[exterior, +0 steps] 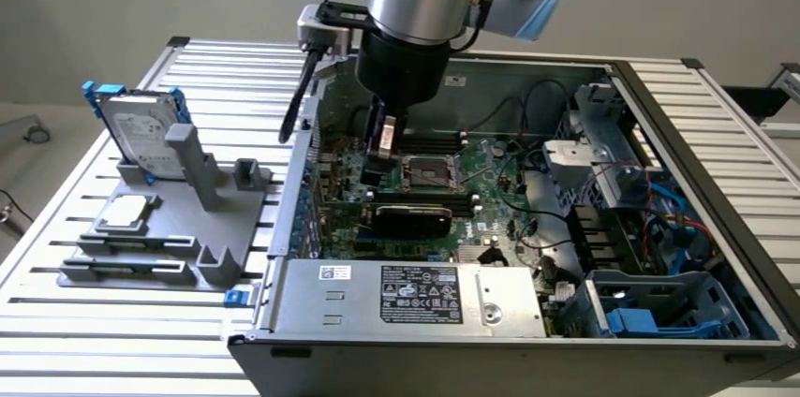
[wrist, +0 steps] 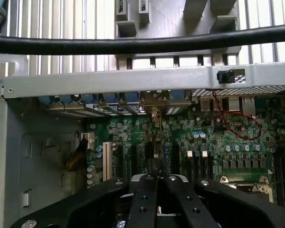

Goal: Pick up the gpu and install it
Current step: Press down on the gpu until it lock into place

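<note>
Gripper (exterior: 377, 169) above gpu (exterior: 413, 219), middle of the frame

The fingers are squeezed shut. They do not pinch the card. The gpu stands on its edge inside the case (exterior: 300, 296), just below the gripper. Its long side runs left to right, black cover facing us.

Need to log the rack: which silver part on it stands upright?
The drive in the blue frame, upright at the back of the rack; the smaller silver part lies flat in front.
</note>
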Motion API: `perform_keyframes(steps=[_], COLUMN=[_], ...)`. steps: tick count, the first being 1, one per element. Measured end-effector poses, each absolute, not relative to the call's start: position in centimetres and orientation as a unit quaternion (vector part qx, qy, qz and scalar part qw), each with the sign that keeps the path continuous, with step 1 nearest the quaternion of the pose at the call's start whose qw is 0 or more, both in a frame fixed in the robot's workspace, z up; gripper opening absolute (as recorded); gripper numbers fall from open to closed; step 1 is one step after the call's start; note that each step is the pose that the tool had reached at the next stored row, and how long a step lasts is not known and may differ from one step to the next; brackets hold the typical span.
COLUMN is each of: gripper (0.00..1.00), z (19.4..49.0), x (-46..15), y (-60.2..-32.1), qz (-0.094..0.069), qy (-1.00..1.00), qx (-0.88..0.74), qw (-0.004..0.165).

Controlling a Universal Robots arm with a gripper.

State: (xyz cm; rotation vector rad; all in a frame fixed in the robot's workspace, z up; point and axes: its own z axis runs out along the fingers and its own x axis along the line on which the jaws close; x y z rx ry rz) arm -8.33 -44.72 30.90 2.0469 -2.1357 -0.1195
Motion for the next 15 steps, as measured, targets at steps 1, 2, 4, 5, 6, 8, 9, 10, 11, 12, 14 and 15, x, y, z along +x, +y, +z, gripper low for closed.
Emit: perform_keyframes(steps=[1,2,4,5,6,8,9,10,11,12,14,15], gripper=[0.11,0.11,0.11,0.11,0.11,0.11,0.11,0.11,0.11,0.11,0.11,0.11], z=[30.90,30.90,30.89,30.89,30.89,30.90,30.90,30.90,30.90,30.90,30.90,30.90], x=[-8.27,-8.26,-8.19,-8.19,-8.19,-8.19,-8.19,-8.19,-8.19,-8.19,-8.19,-8.19], y=[-44.72,-44.72,-44.74,-44.74,-44.74,-44.74,-44.74,-44.74,-44.74,-44.74,-44.74,-44.74], qz=[-0.037,-0.035,-0.035,-0.035,-0.035,-0.035,-0.035,-0.035,-0.035,-0.035,-0.035,-0.035], qy=[-0.719,-0.719,-0.719,-0.719,-0.719,-0.719,-0.719,-0.720,-0.720,-0.720,-0.720,-0.720], qx=[0.689,0.689,0.689,0.689,0.689,0.689,0.689,0.688,0.688,0.688,0.688,0.688], qw=[0.087,0.085,0.084,0.084,0.084,0.084,0.084,0.084,0.084,0.084,0.084,0.084])
